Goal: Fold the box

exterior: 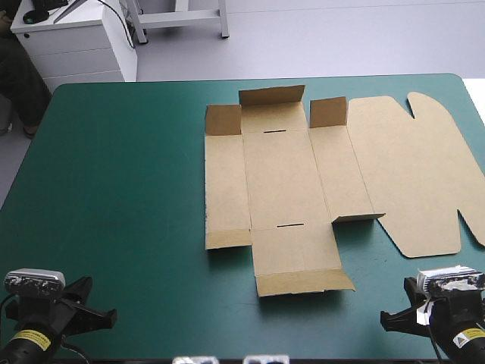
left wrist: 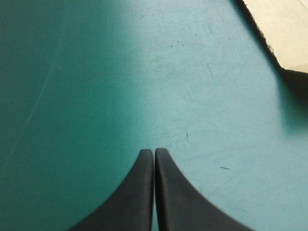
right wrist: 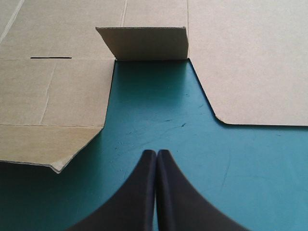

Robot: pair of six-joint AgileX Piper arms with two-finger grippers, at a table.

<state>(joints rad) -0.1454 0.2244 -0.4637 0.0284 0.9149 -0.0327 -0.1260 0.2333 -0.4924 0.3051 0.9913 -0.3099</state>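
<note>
The brown box (exterior: 284, 178) lies as a flat cut sheet on the teal-green table, right of centre, with small flaps at its far end and near end raised a little. Its lid panel (exterior: 409, 171) stretches flat toward the table's right edge. My left gripper (left wrist: 154, 151) is shut over bare cover near the front left corner, with a corner of the box (left wrist: 279, 24) far ahead and to the side. My right gripper (right wrist: 156, 152) is shut, empty, just short of the box's near edge; a raised flap (right wrist: 144, 43) stands ahead of it.
The teal-green cover (exterior: 114, 189) lies bare across the left half of the table. A white cabinet (exterior: 76, 42) stands beyond the far left corner. The lid's tab (exterior: 474, 220) reaches close to the table's right edge.
</note>
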